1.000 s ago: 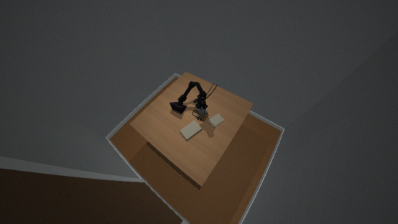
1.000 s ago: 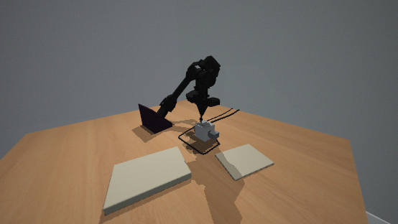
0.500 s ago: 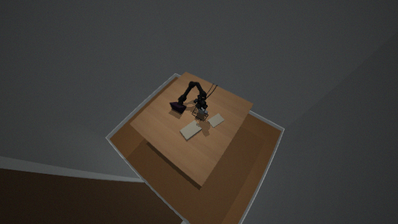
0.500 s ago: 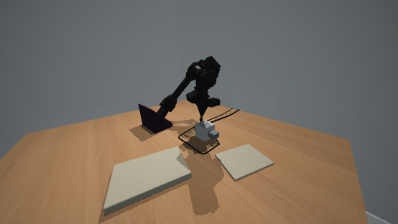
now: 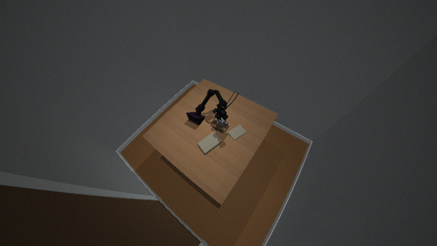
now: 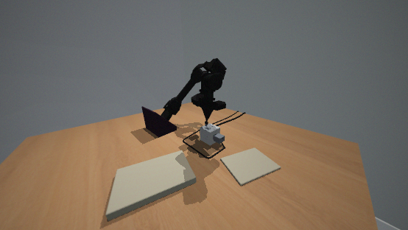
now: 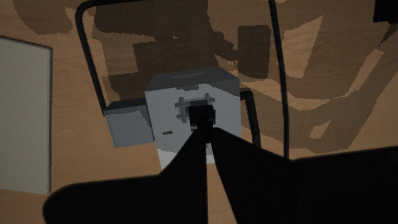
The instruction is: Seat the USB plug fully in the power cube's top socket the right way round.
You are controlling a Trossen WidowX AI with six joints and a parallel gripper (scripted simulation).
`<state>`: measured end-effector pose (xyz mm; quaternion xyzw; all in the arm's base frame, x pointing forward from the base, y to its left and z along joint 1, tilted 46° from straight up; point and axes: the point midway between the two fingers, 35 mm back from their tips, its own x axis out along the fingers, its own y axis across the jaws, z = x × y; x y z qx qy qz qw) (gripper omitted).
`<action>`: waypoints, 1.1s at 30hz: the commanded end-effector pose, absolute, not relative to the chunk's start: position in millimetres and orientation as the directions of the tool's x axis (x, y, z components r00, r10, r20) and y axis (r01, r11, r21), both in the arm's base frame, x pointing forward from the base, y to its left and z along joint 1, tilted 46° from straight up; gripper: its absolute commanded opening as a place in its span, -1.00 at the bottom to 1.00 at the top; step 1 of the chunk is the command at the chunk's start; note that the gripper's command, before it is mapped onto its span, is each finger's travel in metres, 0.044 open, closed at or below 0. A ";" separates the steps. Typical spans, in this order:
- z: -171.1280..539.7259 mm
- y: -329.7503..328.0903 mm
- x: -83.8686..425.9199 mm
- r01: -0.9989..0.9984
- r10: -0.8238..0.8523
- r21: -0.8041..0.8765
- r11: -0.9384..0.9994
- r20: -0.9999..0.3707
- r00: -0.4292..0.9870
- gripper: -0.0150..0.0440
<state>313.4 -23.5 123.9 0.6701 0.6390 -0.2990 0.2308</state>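
Observation:
The power cube (image 5: 223, 123) (image 6: 208, 136) (image 7: 167, 112) is a pale grey block with a smaller grey block on one side. My gripper (image 6: 207, 119) (image 7: 206, 135) points down over its top and is shut on the small black USB plug (image 6: 206, 123) (image 7: 202, 115). The plug is at the raised grey socket frame (image 7: 181, 110) on the cube's top. The plug and fingers cover the socket opening, so I cannot tell how deep the plug sits or which way round it is.
A black cable (image 6: 196, 149) (image 7: 281, 75) loops on the table around the cube. A thick cream slab (image 5: 208, 143) (image 6: 147, 180) and a thinner cream plate (image 5: 237, 132) (image 6: 252, 166) (image 7: 25, 120) lie nearby. A dark wedge (image 5: 195, 117) (image 6: 156, 123) stands by the arm's base.

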 end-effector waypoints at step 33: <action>124.4 -17.2 314.3 0.997 0.720 -0.051 -0.061 -0.694 0.009 -0.49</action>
